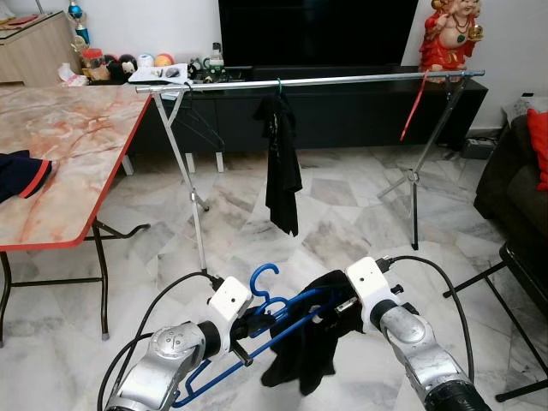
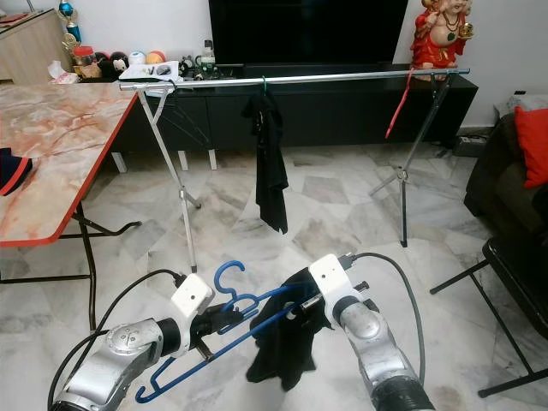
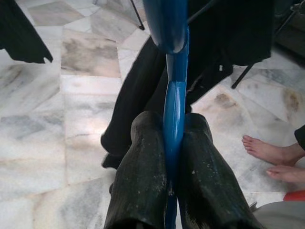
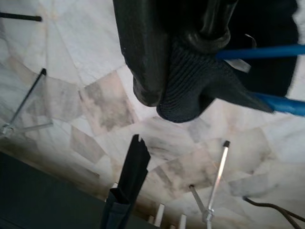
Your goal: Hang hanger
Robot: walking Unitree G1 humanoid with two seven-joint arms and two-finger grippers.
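The left claw [image 3: 174,157] is clamped on the blue hanger [image 1: 282,310], its two black fingers [image 3: 143,167] pressed against either side of the plastic bar. The right claw [image 4: 188,57] is closed on the black garment [image 1: 308,342] at the hanger's far end; knit fabric is pinched between its fingers. The hanger is held low before the robot, above the marble floor [image 1: 342,223], tilted, with its hook [image 1: 264,276] pointing up. The garment droops from the hanger between the two arms.

Beyond stands a metal rail [image 1: 342,81] on folding legs, well apart from the hanger. A dark garment [image 1: 281,163] hangs near its middle and a red strap [image 1: 414,107] towards its right. A marble-topped desk [image 1: 77,145] stands to the left. A person's bare feet [image 3: 267,150] rest on the floor near the robot.
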